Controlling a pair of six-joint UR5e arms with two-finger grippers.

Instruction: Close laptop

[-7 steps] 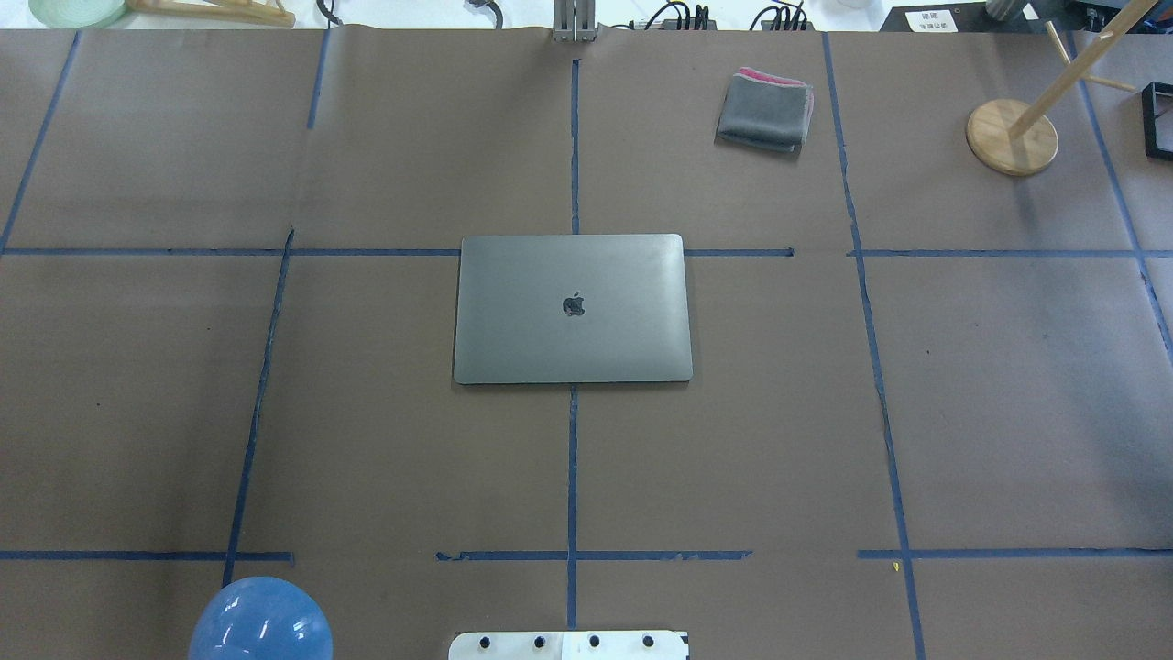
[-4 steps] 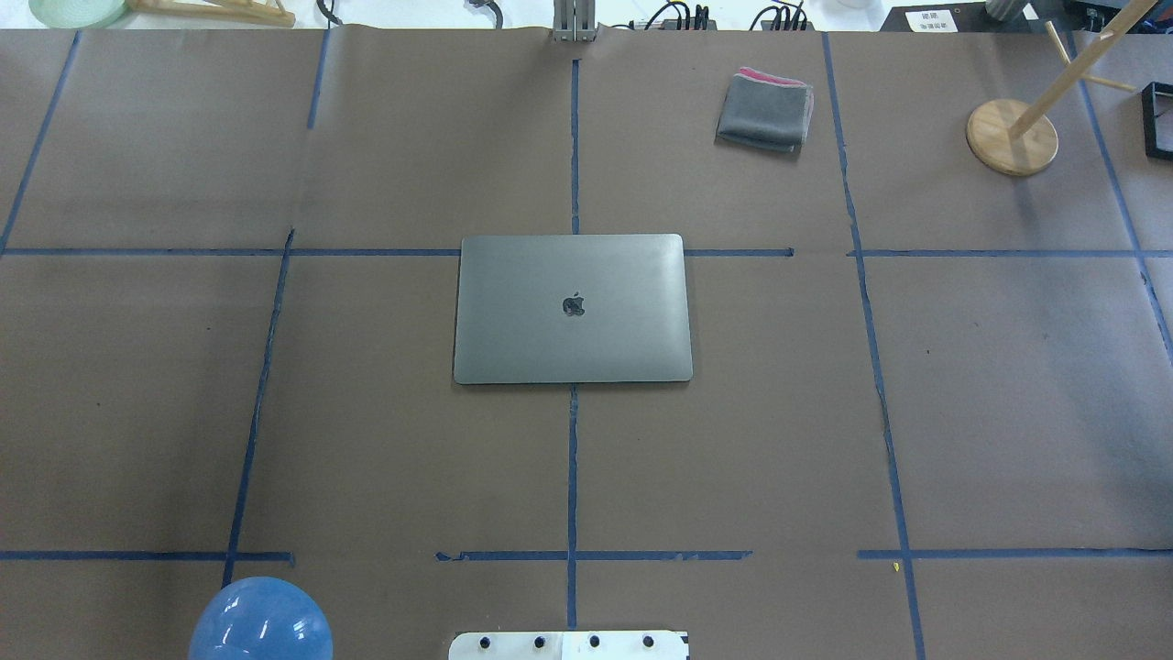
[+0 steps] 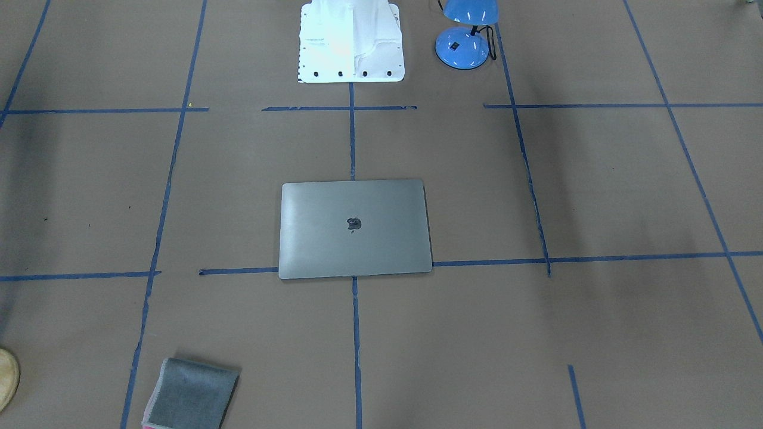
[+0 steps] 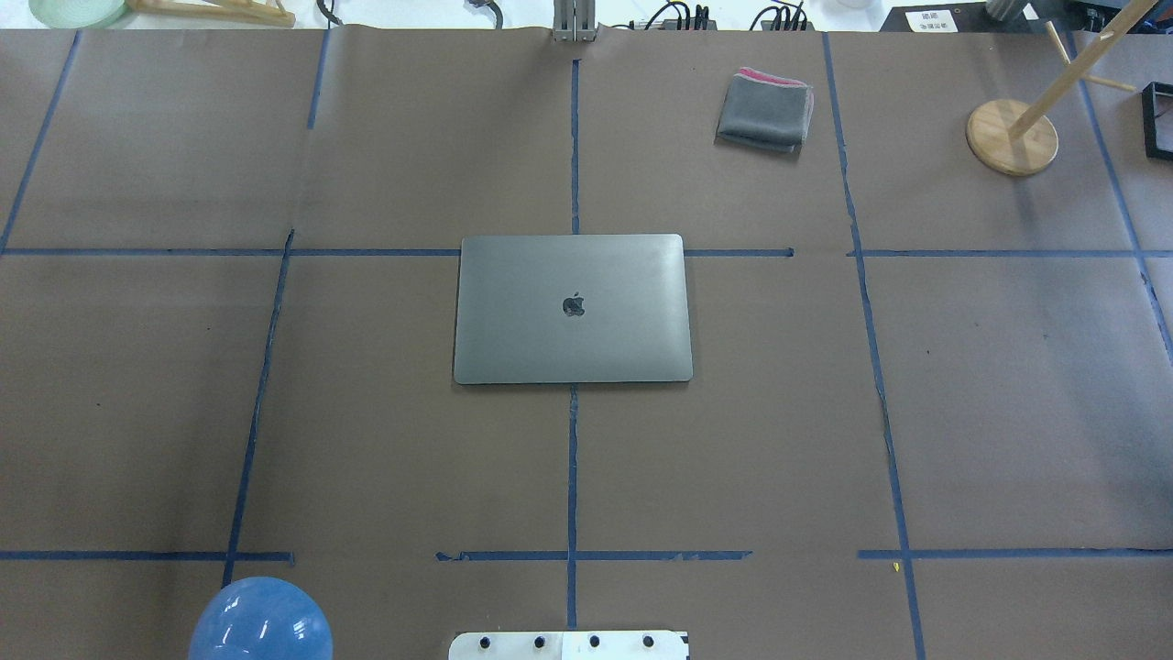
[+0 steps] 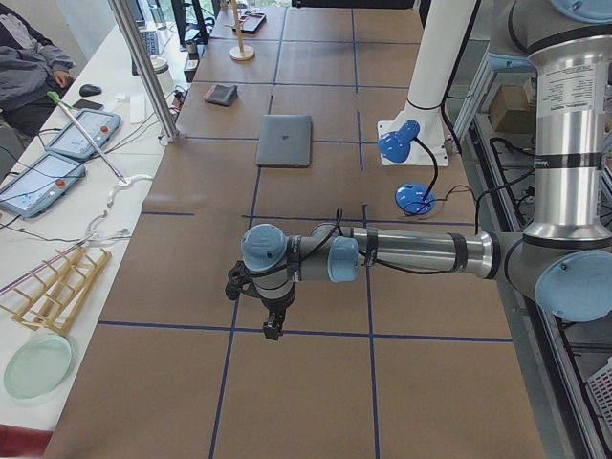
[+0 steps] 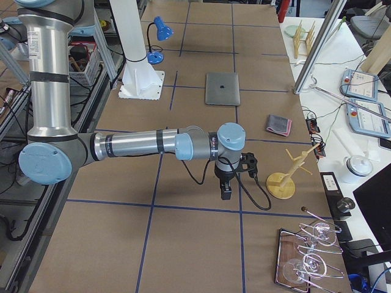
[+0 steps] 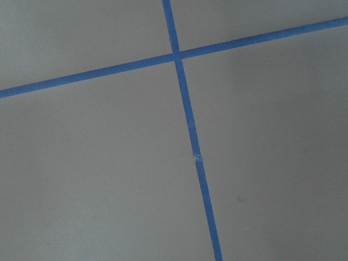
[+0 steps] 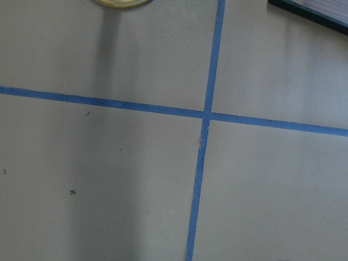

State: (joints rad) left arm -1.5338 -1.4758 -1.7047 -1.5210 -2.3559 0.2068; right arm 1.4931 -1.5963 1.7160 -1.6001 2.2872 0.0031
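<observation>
The space-grey laptop (image 4: pixel 573 307) lies flat in the middle of the table with its lid down and the dark apple logo facing up. It also shows in the front view (image 3: pixel 354 229) and in both side views (image 5: pixel 285 140) (image 6: pixel 222 89). My left gripper (image 5: pixel 273 330) hangs over bare table far to the laptop's left. My right gripper (image 6: pixel 225 194) hangs over bare table far to its right. Both show only in the side views, so I cannot tell whether they are open or shut. Both wrist views show brown paper and blue tape, and the right one also catches the edge of the wooden stand's base and a corner of the tray.
A folded grey cloth (image 4: pixel 765 110) lies at the back right. A wooden stand (image 4: pixel 1011 136) stands further right. A blue desk lamp (image 3: pixel 468 36) stands beside the white robot base (image 3: pixel 350 42). A tray of glassware (image 6: pixel 311 256) sits beyond my right gripper.
</observation>
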